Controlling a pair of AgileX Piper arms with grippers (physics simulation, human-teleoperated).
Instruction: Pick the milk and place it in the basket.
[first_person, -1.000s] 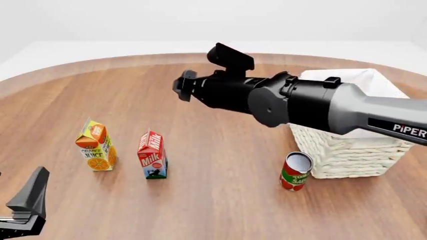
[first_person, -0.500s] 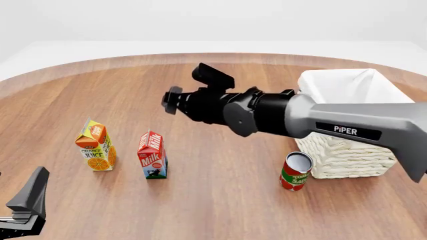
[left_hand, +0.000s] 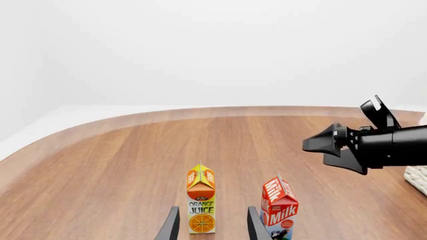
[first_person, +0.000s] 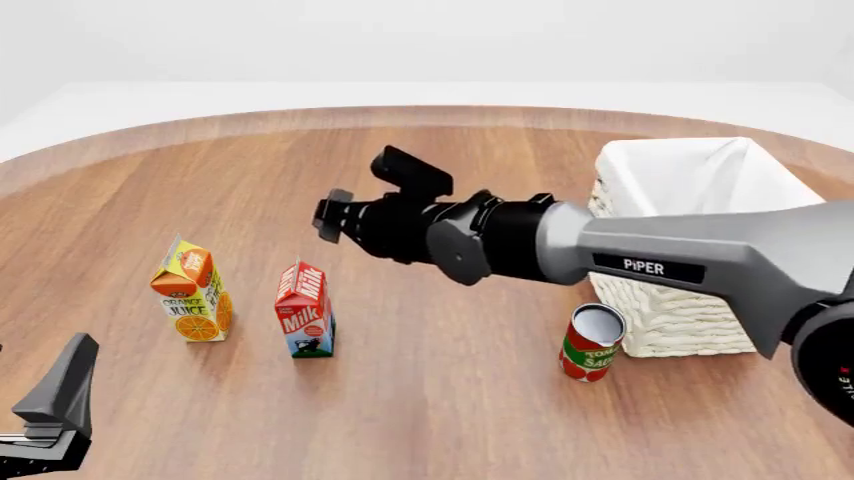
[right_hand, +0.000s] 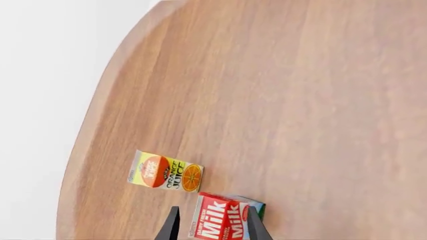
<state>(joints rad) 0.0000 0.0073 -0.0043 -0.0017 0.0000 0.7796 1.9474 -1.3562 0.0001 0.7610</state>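
Observation:
The milk (first_person: 306, 310) is a small red carton standing upright on the wooden table, right of the orange juice carton (first_person: 194, 293). It also shows in the left wrist view (left_hand: 279, 206) and the right wrist view (right_hand: 223, 221). The cream wicker basket (first_person: 687, 318) with white lining stands at the right. My right gripper (first_person: 332, 215) is open and empty, hovering above and behind the milk, apart from it. In the right wrist view (right_hand: 213, 227) the milk lies in line between its fingers. My left gripper (first_person: 56, 405) is open and empty at the near left; its fingers (left_hand: 175, 227) frame the juice carton from afar.
A red tomato sauce can (first_person: 591, 343) stands just in front of the basket's near left corner. The right arm (first_person: 641, 255) spans the table's middle, passing over the basket's left side, and shows in the left wrist view (left_hand: 380, 147). The table's curved edge (first_person: 160, 130) runs along the back.
My right arm has swung left and lowered, bringing its gripper from above the table's back middle toward the milk. The left arm and all the objects have not moved.

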